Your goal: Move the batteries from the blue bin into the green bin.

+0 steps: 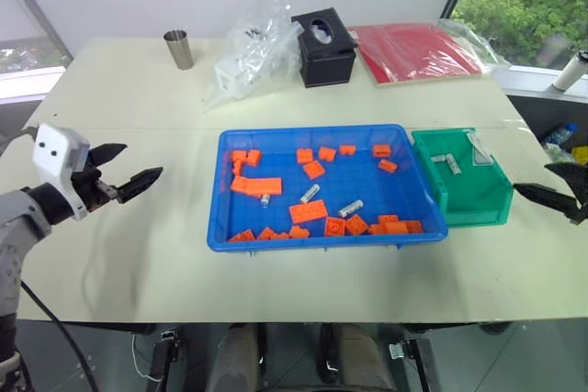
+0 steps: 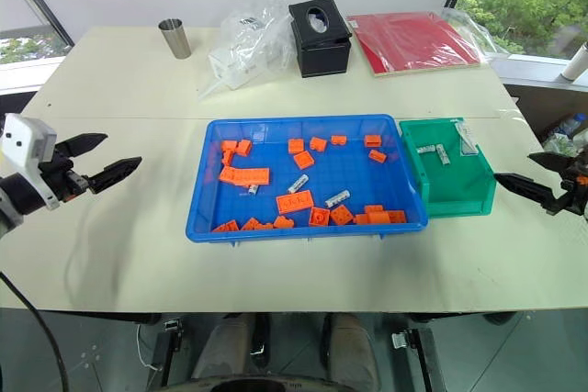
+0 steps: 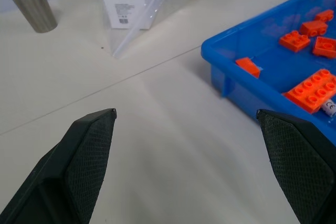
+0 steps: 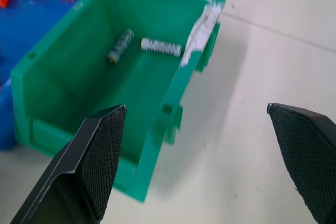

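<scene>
While 2 batteries [image 4: 142, 45] lie in the green bin [image 1: 478, 201], 3 remain in the blue bin [image 1: 220, 218].

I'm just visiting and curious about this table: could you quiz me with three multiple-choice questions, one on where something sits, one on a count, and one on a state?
1. The green bin stands where?
A. touching the blue bin's right end
B. beside the metal cup
C. on the red sheet

2. How many batteries lie in the green bin?
A. none
B. two
C. five

3. The right gripper is:
A. shut on a battery
B. shut on a brick
C. open, empty

Answers: 1 A, their walls meet in the eye views. 2 B, the right wrist view shows two batteries inside. 3 C, its fingers stand wide apart beside the bin.
</scene>
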Motion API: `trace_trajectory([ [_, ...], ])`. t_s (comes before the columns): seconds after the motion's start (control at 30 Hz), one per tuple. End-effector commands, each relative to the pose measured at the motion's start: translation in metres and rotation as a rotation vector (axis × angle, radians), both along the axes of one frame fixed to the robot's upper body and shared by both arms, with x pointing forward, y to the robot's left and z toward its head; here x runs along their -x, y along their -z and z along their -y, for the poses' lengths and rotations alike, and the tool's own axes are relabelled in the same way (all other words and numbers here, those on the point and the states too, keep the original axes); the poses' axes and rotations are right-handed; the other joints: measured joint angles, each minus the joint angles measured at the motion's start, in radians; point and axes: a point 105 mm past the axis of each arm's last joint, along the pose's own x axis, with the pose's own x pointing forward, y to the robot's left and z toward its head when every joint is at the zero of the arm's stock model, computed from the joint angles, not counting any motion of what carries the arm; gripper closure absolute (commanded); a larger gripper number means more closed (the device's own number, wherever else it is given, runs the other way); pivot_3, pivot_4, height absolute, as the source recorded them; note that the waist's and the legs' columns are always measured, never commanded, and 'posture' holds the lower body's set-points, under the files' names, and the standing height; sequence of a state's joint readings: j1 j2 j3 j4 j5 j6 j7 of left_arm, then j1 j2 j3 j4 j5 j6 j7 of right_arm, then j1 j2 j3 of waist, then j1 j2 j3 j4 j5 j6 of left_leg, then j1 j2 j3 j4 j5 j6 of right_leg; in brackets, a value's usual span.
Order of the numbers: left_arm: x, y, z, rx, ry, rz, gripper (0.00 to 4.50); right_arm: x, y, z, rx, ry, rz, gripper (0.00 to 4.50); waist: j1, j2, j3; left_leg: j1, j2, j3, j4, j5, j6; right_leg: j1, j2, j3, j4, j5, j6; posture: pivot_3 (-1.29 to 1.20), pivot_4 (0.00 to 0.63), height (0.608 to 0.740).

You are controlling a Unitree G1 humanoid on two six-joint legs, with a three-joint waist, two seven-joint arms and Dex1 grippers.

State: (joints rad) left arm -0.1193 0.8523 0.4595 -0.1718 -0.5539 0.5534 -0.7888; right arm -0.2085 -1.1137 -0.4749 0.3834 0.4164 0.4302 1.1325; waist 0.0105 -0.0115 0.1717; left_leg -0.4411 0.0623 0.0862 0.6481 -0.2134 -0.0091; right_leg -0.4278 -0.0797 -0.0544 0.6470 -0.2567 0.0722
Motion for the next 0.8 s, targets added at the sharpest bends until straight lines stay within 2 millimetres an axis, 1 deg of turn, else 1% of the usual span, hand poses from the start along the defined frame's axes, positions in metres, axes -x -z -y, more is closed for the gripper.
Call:
trace_trajectory([
  [0.03,0.001,-0.020,-0.003,-0.039,-0.024,0.086,0.00,-0.003,-0.006,0.000,0.000,-0.001,0.038,0.07,0.000,0.000,0.000,0.000,0.000,0.000,0.000,0.000,0.000,0.000,0.000,0.000,0.000,0.000,0.000,0.00,0.150,0.736],
  [0.27,-0.005,-0.021,-0.004,-0.031,-0.065,0.105,0.00,-0.006,-0.006,0.003,0.016,0.016,0.047,0.07,0.000,0.000,0.000,0.000,0.000,0.000,0.000,0.000,0.000,0.000,0.000,0.000,0.000,0.000,0.000,0.00,0.150,0.736],
  [0.4,-0.002,-0.019,0.004,-0.025,-0.036,0.100,0.00,-0.010,-0.012,0.003,0.016,0.012,0.050,0.07,0.000,0.000,0.000,0.000,0.000,0.000,0.000,0.000,0.000,0.000,0.000,0.000,0.000,0.001,0.003,0.00,0.150,0.736],
  [0.53,0.004,-0.015,0.016,0.004,0.029,0.072,0.00,-0.014,-0.019,-0.003,0.005,-0.010,0.055,0.07,-0.001,0.000,0.000,0.000,0.000,0.000,0.000,0.000,0.000,0.000,0.000,0.000,0.000,0.001,0.003,0.00,0.150,0.736],
  [0.67,0.006,-0.023,0.032,0.013,0.106,0.068,0.00,-0.026,-0.036,-0.040,0.056,-0.148,0.104,0.07,-0.001,0.001,0.000,0.000,0.000,0.000,0.000,0.000,0.000,0.000,0.000,0.000,0.000,0.001,0.002,0.00,0.150,0.736],
  [0.73,0.013,-0.028,0.045,0.010,0.187,0.056,0.00,-0.033,-0.049,-0.072,0.043,-0.265,0.133,0.07,-0.004,0.001,0.000,0.000,0.000,0.000,0.001,0.000,0.000,0.000,0.000,0.000,0.001,0.001,0.002,0.00,0.150,0.736],
  [0.8,0.023,-0.029,0.060,-0.020,0.289,0.035,0.00,-0.039,-0.059,-0.112,0.033,-0.410,0.159,0.07,-0.014,0.000,0.001,0.000,0.000,0.000,0.000,0.000,0.000,0.000,0.000,0.000,0.001,0.001,0.003,0.00,0.150,0.736],
])
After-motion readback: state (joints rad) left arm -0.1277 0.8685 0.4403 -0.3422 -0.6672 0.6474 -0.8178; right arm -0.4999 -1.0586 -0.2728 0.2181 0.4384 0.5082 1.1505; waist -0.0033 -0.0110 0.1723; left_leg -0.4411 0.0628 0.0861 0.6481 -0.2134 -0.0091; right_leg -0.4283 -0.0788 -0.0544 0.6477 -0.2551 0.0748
